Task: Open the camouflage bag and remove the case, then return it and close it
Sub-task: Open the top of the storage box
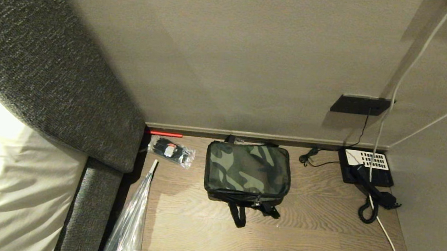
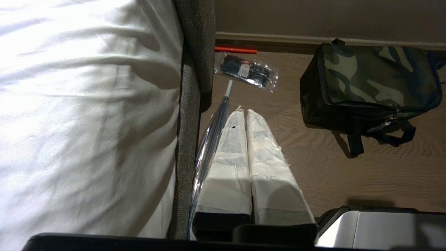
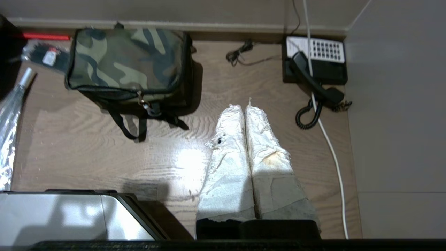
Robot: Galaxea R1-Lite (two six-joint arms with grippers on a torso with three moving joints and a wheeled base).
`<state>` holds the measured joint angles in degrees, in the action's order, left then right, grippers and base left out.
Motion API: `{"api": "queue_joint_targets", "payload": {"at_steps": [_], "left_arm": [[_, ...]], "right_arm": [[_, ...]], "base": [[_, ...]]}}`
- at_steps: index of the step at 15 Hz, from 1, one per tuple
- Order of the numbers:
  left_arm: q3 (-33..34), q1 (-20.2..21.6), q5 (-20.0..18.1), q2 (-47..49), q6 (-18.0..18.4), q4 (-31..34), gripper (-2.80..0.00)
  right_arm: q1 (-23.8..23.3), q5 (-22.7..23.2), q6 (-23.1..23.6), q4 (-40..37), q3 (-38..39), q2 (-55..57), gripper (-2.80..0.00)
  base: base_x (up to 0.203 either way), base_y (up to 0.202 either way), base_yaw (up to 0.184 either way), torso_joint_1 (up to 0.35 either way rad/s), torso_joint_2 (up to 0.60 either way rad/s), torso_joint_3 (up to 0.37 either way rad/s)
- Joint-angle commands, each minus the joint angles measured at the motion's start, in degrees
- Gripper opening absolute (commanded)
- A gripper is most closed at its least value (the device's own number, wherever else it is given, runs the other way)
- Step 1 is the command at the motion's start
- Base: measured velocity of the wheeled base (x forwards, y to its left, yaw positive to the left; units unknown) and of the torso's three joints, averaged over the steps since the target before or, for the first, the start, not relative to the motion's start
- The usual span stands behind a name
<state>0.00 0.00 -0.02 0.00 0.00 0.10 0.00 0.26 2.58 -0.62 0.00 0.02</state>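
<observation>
- Green, black and olive cloth covers the camouflage bag, which sits on the wooden floor close to the back wall, between a clear packet and a black phone
- Its zipper runs all the way round, so the bag looks fully closed
- I cannot see the case, so I think it is inside the bag
- Both arms hang back from the bag and touch nothing
- Left gripper has its white padded fingers pressed together, holding nothing
- Right gripper is clenched too, holding nothing
- I think the job is at its very first step: opening the bag
- Next, one gripper needs to reach the zipper pull on the near side and spread its fingers to pinch it
</observation>
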Motion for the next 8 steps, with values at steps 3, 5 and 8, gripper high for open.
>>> {"api": "queue_joint_targets", "payload": {"at_steps": [3, 5, 8], "left_arm": [[0.0, 0.0, 0.01, 0.0, 0.0, -0.01, -2.8], [0.0, 0.0, 0.02, 0.0, 0.0, -0.01, -2.8], [0.0, 0.0, -0.06, 0.0, 0.09, -0.1, -2.8]], "right_arm": [[0.0, 0.0, 0.05, 0.01, 0.0, -0.02, -2.8], [0.0, 0.0, 0.05, 0.01, 0.0, -0.02, -2.8], [0.0, 0.0, 0.05, 0.01, 0.0, -0.02, -2.8]], "base": [[0.0, 0.0, 0.0, 0.005, 0.0, -0.195], [0.0, 0.0, 0.0, 0.001, 0.0, -0.198], [0.0, 0.0, 0.0, 0.003, 0.0, -0.198]]}}
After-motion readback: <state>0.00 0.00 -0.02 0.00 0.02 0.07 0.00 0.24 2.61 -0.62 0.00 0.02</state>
